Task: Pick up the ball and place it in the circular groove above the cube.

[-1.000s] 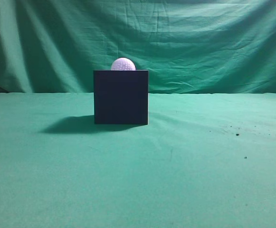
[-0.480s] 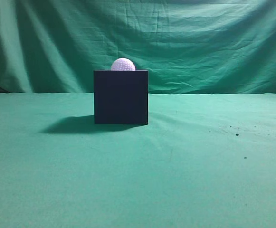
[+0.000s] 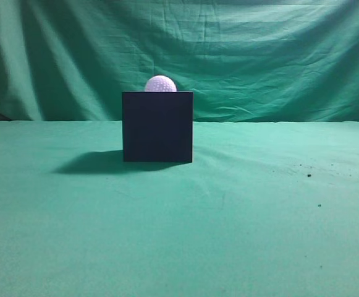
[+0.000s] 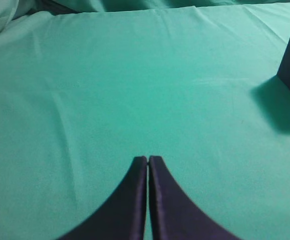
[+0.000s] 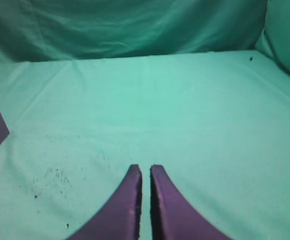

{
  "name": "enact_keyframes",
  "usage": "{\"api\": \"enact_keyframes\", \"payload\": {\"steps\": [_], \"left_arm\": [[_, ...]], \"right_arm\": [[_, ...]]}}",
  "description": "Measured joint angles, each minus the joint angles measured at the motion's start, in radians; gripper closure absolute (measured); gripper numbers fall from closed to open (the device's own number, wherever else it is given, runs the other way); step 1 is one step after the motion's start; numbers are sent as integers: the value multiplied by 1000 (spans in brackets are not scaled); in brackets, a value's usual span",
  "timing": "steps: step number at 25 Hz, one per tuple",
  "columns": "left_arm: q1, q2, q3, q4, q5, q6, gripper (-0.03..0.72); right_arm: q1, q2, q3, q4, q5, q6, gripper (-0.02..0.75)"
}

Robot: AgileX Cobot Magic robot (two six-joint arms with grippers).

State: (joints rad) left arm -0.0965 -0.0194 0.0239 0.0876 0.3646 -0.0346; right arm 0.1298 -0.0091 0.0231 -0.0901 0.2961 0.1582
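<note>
Nothing moved | ball atop cube, apart from both tools | left tool, right tool pressed together

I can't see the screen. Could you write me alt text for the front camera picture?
A white dimpled ball sits on top of a dark, almost black cube, which stands on a table covered in green cloth. A wrinkled green fabric backdrop hangs behind, and the cube casts a shadow to its left. No robot hand appears in this view.

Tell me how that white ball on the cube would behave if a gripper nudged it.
The ball is round and dimpled like a golf ball, so probably hard and light. It sits low on the dark cube, apparently seated, so a light nudge might not move it. Knocked free, it would likely roll across the green cloth.
</note>
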Motion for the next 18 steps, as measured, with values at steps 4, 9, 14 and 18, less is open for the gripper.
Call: {"api": "enact_keyframes", "payload": {"steps": [4,9,14,18], "left_arm": [[0,0,0,0,0,0,688],[0,0,0,0,0,0,688],[0,0,0,0,0,0,688],[0,0,0,0,0,0,688]], "right_arm": [[-1,0,4,5,49,0,689],[-2,0,4,7,71,2,689],[-2,0,6,7,75,2,689],[-2,0,6,7,75,2,689]]}}
